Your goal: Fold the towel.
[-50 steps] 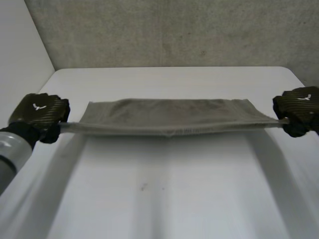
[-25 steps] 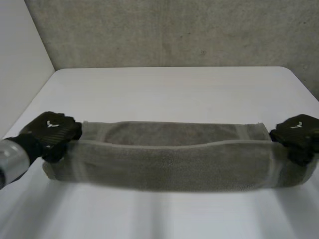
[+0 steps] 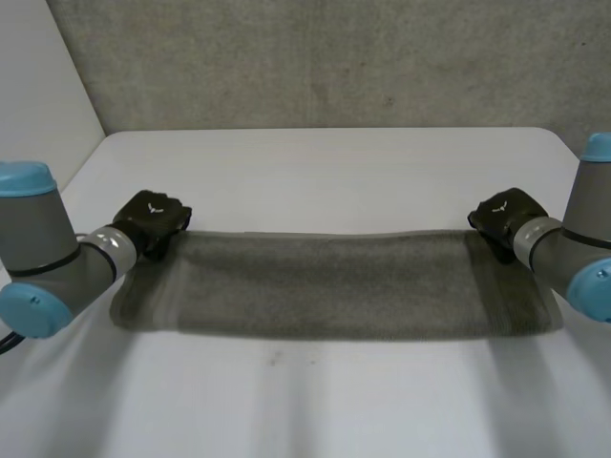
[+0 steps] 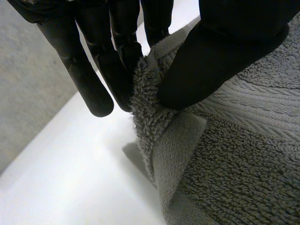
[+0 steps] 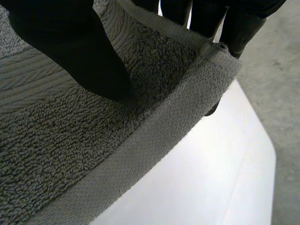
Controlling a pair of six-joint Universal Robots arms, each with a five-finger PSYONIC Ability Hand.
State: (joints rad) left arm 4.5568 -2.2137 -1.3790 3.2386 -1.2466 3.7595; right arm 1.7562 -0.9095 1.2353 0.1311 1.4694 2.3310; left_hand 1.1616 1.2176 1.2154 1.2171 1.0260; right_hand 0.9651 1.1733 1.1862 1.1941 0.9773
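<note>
Our left hand is closed on one corner of the towel. In the left wrist view the thumb presses into the pile from one side and the fingers back it from the other, so the corner is pinched, not wrapped. Our right hand has the same hold on the corner at the other end of that long edge, with the thumb on the looped face and the fingers behind the flat woven hem. Both wrist views show the pinched corners lifted off the white table. From the head view the towel runs as a long grey band between our two hands, with its body spread toward the near side. We cannot tell whether that near part rests on the table or hangs just above it. We judge the cloth to be soft, thick terry: light, limp and quite unbreakable. It will sag and drape wherever we do not carry it, and it will not hold a line by itself. The loops should give the thumbs good friction, so slipping looks unlikely, but the bulky pile can roll inside a pinch. We think the hem and the corners are the best places to hold it, since the weave there is flatter and firmer. Holding both ends of one edge lets light tension between our hands keep that edge straight for the fold.
</note>
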